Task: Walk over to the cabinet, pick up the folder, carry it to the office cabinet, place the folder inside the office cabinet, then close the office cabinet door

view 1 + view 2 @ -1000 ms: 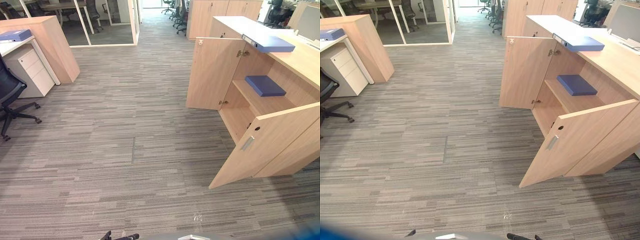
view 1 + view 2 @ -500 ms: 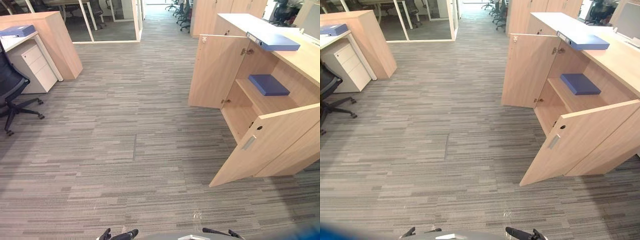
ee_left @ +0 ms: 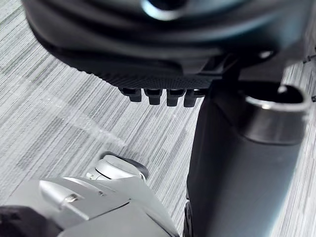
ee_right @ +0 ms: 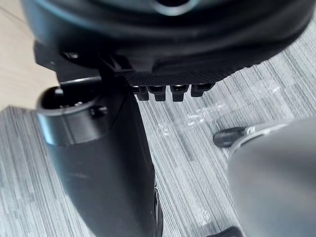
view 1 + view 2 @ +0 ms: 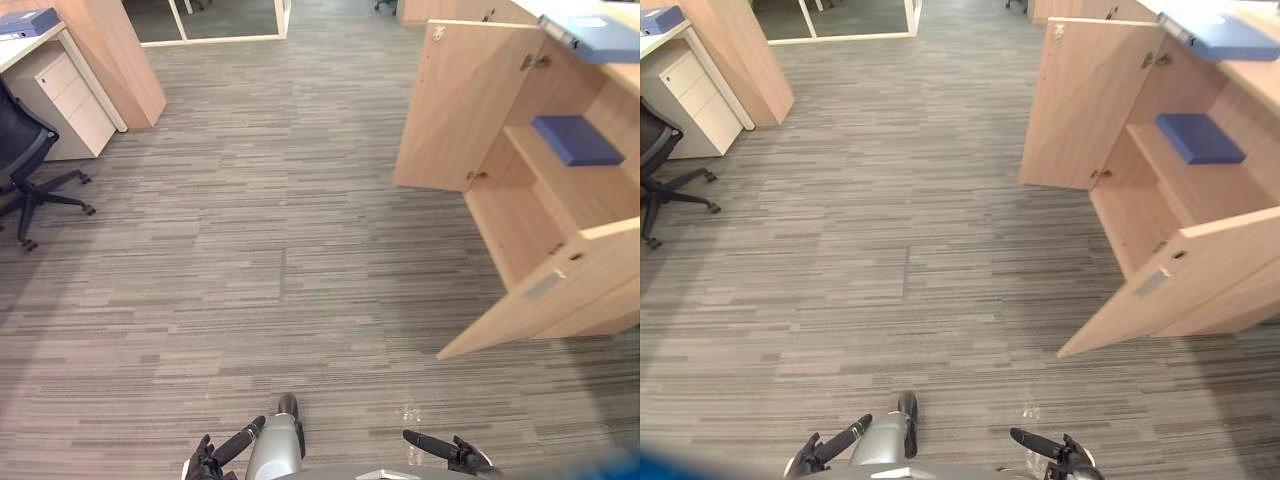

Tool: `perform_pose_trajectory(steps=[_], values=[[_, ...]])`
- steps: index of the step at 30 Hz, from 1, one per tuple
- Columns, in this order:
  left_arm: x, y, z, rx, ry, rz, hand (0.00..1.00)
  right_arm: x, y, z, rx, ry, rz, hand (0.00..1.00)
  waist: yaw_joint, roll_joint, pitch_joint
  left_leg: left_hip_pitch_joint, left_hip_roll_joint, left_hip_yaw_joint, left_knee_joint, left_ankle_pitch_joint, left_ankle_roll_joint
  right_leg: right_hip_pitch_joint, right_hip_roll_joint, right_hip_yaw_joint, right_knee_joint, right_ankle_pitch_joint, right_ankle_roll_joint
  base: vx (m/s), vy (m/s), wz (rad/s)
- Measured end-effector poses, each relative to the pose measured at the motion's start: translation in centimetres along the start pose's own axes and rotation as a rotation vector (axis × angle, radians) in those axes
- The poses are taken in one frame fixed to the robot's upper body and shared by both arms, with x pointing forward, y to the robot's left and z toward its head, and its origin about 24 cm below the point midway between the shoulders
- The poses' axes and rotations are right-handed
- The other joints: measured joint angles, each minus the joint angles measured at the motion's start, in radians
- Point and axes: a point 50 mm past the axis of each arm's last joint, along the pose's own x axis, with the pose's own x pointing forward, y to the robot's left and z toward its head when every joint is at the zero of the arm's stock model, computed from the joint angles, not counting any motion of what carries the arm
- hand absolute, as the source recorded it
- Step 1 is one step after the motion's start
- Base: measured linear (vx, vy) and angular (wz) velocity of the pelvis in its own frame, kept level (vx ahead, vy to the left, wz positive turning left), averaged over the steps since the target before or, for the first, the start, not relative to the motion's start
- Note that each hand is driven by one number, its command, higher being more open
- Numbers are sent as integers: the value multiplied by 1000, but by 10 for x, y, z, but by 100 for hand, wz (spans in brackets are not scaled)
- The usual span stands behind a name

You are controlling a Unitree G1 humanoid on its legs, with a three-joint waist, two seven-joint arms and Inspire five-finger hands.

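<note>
Both hands, left hand (image 5: 205,462) and right hand (image 5: 455,455), are held low, fingers relaxed, nothing gripped. One folder (image 5: 578,139) lies on the shelf inside the open cabinet (image 5: 520,215), another folder (image 5: 27,20) on the far worktop (image 5: 20,52). The near door (image 5: 545,290) could be clipped if passed closely.

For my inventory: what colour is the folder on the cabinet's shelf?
The folder is dark blue; right eye view.
</note>
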Motion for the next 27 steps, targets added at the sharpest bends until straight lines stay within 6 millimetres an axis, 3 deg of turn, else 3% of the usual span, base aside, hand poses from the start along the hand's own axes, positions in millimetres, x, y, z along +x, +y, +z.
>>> perform_pose_trajectory(steps=[1, 2, 3, 4, 5, 6, 7, 8, 9, 10, 11, 12, 13, 14, 16, 17, 18, 19, 20, 21, 22, 23, 24, 25, 26, 27], values=[[-1, -2, -3, -7, 7, -1, 100, 1, 3, 2, -4, 9, 3, 100, 5, 17, 5, -3, 27, 0, -52, 14, -7, 39, -22, 9, 5, -35, 38, 421, 466, -16], [-1, -1, -2, -9, 5, 5, 100, 1, 5, 3, -7, 11, 7, 100, 10, 12, 4, -11, 24, 20, -22, 97, -27, 61, -55, 10, 7, -63, 59, 515, 583, -30], [1, 3, 4, 3, -9, 14, 100, 1, 12, 3, 2, 20, 17, 100, 24, -25, -3, -23, -18, 49, 55, 149, -27, 74, -123, 15, 19, -82, 55, 553, 546, -56], [3, 6, 10, 44, -28, 19, 100, 2, 28, 8, 7, 23, 57, 100, 29, -52, -20, -48, -46, 54, 142, 152, -21, 35, -163, 26, 86, -53, 18, 481, 443, -65], [5, 6, 15, 90, -35, 18, 100, 1, 39, 8, 9, 14, 98, 100, 24, -64, -32, -52, -82, 58, 222, 104, 62, 1, -213, 22, 182, -2, 46, 416, 358, -46], [5, 6, 17, 116, -39, 18, 100, 0, 43, 6, 11, 21, 111, 100, 24, -78, -38, -38, -106, 72, 250, 77, 86, -3, -243, 25, 226, 20, 41, 572, 499, -21], [6, 9, 21, 192, -51, 11, 100, -1, 44, -2, 7, 43, 118, 100, 26, -104, -56, 4, -150, 108, 280, 16, 120, -26, -299, 25, 334, 86, 13, 468, 402, -14], [6, 9, 20, 234, -52, 3, 100, -2, 42, -5, 1, 48, 117, 100, 28, -108, -64, 32, -169, 123, 280, -10, 134, -53, -327, 20, 406, 138, -8, 795, 646, -28], [6, 7, 18, 355, -46, -29, 100, -1, 38, 4, 23, 4, 111, 100, 17, -105, -68, 133, -229, 154, 220, -57, 173, -163, -417, 4, 638, 387, -112, 532, 442, -14], [7, 7, 19, 389, -49, -38, 100, -1, 39, 9, 33, -18, 115, 100, 4, -107, -66, 162, -251, 153, 203, -64, 185, -217, -443, -5, 756, 427, -149, 622, 522, 3], [7, 6, 21, 420, -52, -47, 100, -1, 41, 15, 33, -45, 122, 100, -10, -110, -62, 193, -270, 145, 183, -68, 191, -268, -458, -12, 877, 418, -166, 380, 299, 19], [9, 2, 22, 455, -46, -62, 100, 0, 42, 26, 32, -83, 129, 100, -22, -96, -45, 272, -286, 139, 134, -72, 197, -343, -441, -21, 1039, 311, -160, 457, 328, 8], [9, -1, 20, 473, -35, -75, 100, 0, 43, 32, 30, -105, 133, 100, -23, -79, -32, 330, -284, 133, 95, -74, 201, -381, -405, -58, 1094, 229, -149, 515, 336, -3], [9, -4, 19, 490, -26, -85, 100, -1, 46, 38, 25, -132, 143, 100, -25, -69, -24, 394, -284, 124, 39, -76, 204, -431, -352, -126, 1105, 130, -109, 393, 231, -4], [12, -8, 24, 497, -24, -89, 100, -2, 54, 49, 27, -172, 165, 100, -27, -74, 2, 471, -294, 109, -20, -86, 207, -492, -275, -236, 1009, 31, -64, 363, 120, 10], [13, -11, 29, 498, -32, -95, 100, -3, 57, 54, 19, -189, 177, 100, -32, -79, 28, 524, -301, 101, -37, -106, 204, -500, -229, -315, 856, 5, -53, 355, 64, 15], [13, -12, 29, 498, -33, -96, 100, -3, 58, 56, 16, -194, 180, 100, -33, -79, 36, 544, -303, 98, -40, -119, 203, -503, -206, -354, 766, 5, -52, 342, 37, 21], [13, -13, 29, 496, -32, -99, 100, -3, 59, 57, 12, -200, 186, 100, -35, -79, 41, 570, -309, 88, -45, -148, 199, -505, -171, -433, 569, 24, -54, 322, 20, 26], [13, -12, 29, 496, -30, -100, 100, -3, 59, 57, 16, -199, 186, 100, -34, -83, 39, 599, -319, 81, -60, -179, 190, -504, -155, -512, 411, 76, -68, 327, 8, 28], [13, -12, 29, 495, -27, -99, 100, -3, 59, 56, 26, -194, 183, 100, -34, -85, 38, 616, -323, 74, -63, -196, 186, -505, -153, -551, 375, 92, -94, 377, -25, 25], [13, -10, 25, 482, -11, -92, 100, -2, 57, 55, 49, -192, 176, 100, -35, -83, 36, 645, -318, 60, -47, -239, 176, -503, -144, -588, 376, 97, -175, 490, -71, 25], [10, -8, 16, 435, 21, -79, 100, -2, 53, 54, 74, -189, 166, 100, -47, -56, 22, 669, -275, 59, -10, -288, 124, -483, -103, -589, 390, 111, -239, 547, -87, 23], [9, -5, 9, 412, 40, -69, 100, -2, 52, 52, 88, -182, 161, 100, -49, -50, 15, 663, -260, 63, 46, -299, 106, -468, -87, -594, 384, 125, -240, 639, -111, 12], [8, -2, 8, 362, 49, -51, 100, -2, 50, 47, 115, -166, 151, 100, -55, -35, 11, 595, -209, 93, 249, -312, 81, -427, -53, -604, 364, 94, -238, 801, -176, -11], [7, 0, 2, 282, 71, -25, 100, -2, 45, 42, 131, -163, 137, 100, -58, -12, 15, 505, -142, 147, 523, -269, 92, -372, 0, -589, 335, 62, -226, 806, -172, -36], [5, 1, -3, 241, 90, -11, 100, -2, 43, 40, 134, -165, 131, 100, -56, 3, 16, 467, -103, 166, 661, -207, 108, -341, 29, -570, 320, 47, -221, 670, -121, -80]])
